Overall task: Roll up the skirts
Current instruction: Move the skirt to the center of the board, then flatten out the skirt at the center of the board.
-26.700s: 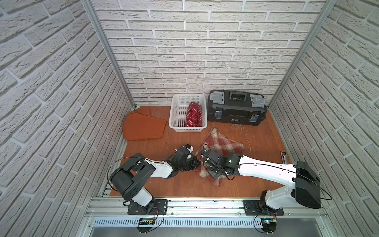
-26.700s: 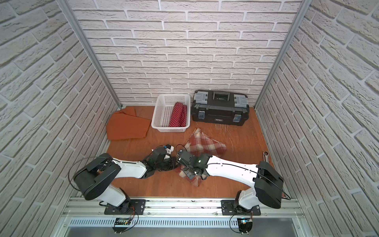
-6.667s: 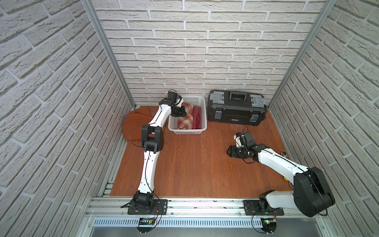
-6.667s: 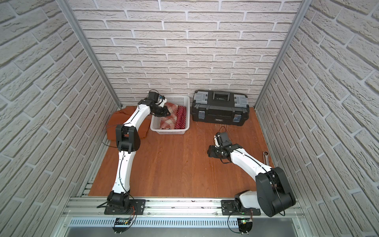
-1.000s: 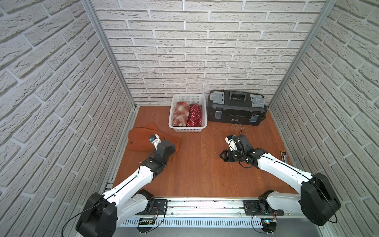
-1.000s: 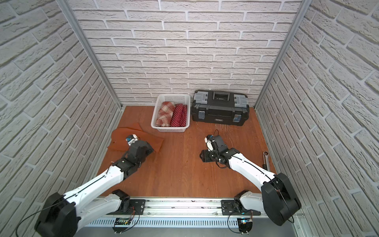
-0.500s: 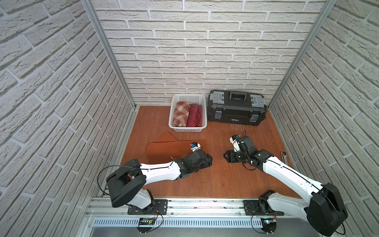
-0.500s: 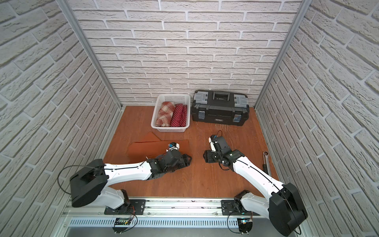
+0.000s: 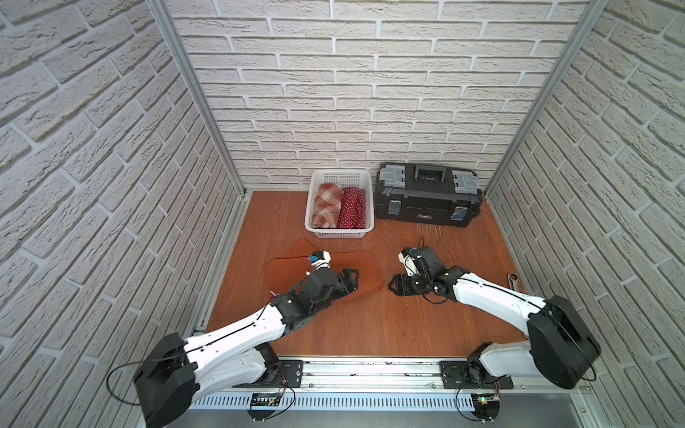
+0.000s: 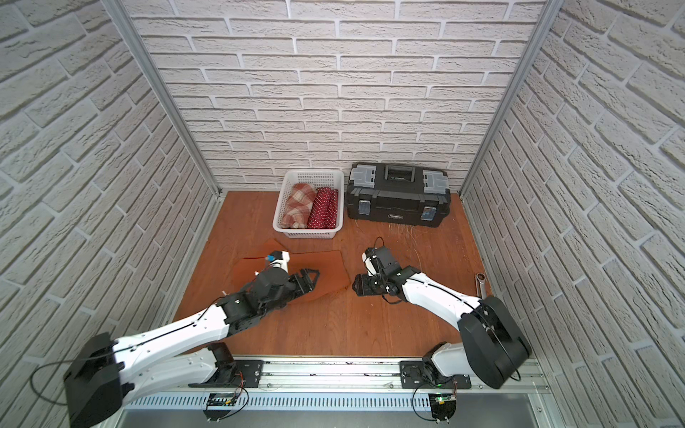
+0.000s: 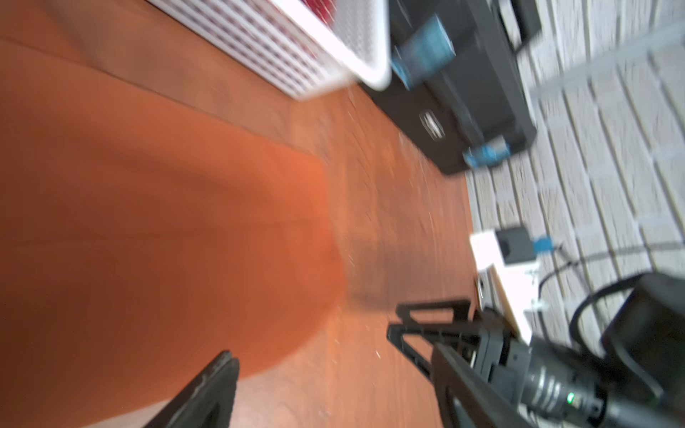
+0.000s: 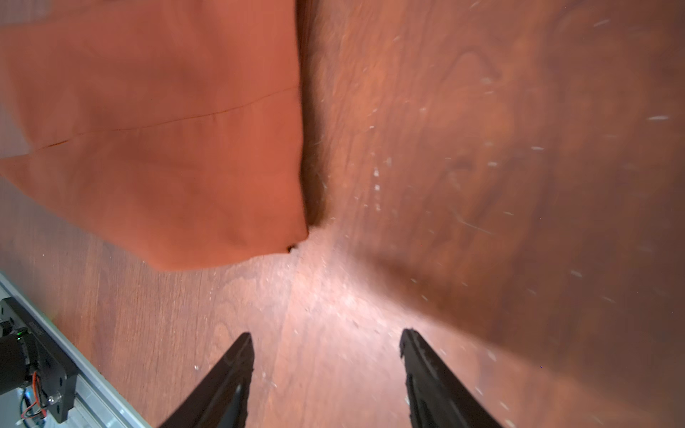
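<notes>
The rust-orange skirt [image 9: 365,268] [image 10: 331,270] lies flat on the wooden table, left of centre. My left gripper [image 9: 352,281] [image 10: 313,279] [image 11: 333,355] hovers open over the skirt's near right part and holds nothing. My right gripper [image 9: 393,286] [image 10: 356,285] [image 12: 326,333] stands open over bare wood, just right of the skirt's near right corner [image 12: 300,241]. The plaid skirt [image 9: 326,205] [image 10: 296,205] and the polka-dot skirt [image 9: 352,207] [image 10: 324,209] lie rolled side by side in the white basket [image 9: 339,233] [image 10: 307,233].
A black toolbox [image 9: 426,200] [image 10: 398,200] stands at the back, right of the basket. A small metal tool [image 9: 513,278] [image 10: 480,283] lies by the right wall. Brick walls close in three sides.
My left gripper dragged the orange skirt from the left edge toward the middle, then opened and let it go. My right gripper shifted toward the back of the table and spread wider.
</notes>
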Controlling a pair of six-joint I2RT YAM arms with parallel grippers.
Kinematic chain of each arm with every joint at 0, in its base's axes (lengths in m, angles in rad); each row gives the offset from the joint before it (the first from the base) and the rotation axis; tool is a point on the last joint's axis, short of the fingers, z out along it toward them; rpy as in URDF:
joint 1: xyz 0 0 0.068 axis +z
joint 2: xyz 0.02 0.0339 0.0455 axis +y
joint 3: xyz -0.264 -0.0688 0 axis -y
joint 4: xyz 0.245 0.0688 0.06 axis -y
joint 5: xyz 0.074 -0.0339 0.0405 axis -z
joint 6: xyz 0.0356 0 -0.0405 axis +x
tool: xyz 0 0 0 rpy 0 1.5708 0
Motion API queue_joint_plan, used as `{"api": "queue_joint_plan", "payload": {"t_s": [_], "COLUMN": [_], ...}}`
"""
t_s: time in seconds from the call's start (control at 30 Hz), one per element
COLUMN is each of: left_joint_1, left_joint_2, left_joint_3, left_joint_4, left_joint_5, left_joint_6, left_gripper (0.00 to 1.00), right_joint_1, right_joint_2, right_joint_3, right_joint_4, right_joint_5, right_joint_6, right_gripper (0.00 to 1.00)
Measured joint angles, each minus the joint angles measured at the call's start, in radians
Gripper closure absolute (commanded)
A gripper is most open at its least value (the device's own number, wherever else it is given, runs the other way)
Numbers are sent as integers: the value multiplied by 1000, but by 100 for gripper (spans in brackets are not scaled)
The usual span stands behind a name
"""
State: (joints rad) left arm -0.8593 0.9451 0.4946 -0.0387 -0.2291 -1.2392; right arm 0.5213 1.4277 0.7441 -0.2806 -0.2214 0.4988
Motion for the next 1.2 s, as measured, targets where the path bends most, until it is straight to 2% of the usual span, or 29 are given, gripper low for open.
{"api": "queue_joint_plan", "payload": {"t_s": [0.3,0.4,0.47,0.53,0.63,0.77,0.9,1.07,1.2], "left_joint_1": [3,6,6,6,8,23,44,52,52], "left_joint_2": [-373,-425,-413,-383,-328,-272,-210,-112,-26], "left_joint_3": [-235,-262,-260,-256,-245,-203,-140,-110,-103], "left_joint_4": [-372,-421,-425,-421,-410,-395,-362,-285,-241], "left_joint_5": [-158,-198,-217,-229,-237,-239,-240,-235,-216], "left_joint_6": [-262,-302,-308,-307,-297,-251,-185,-131,-107], "left_gripper": [15,14,14,15,15,15,15,15,14], "right_joint_1": [18,20,21,21,20,20,20,20,20], "right_joint_2": [177,223,239,246,246,225,86,-214,-483], "right_joint_3": [29,49,63,72,75,75,37,-65,-133], "right_joint_4": [166,212,235,253,263,240,165,-7,-221], "right_joint_5": [-85,-113,-121,-123,-122,-105,-11,148,270], "right_joint_6": [53,67,70,69,75,78,78,100,168], "right_gripper": [40,44,55,77,97,98,98,98,97]}}
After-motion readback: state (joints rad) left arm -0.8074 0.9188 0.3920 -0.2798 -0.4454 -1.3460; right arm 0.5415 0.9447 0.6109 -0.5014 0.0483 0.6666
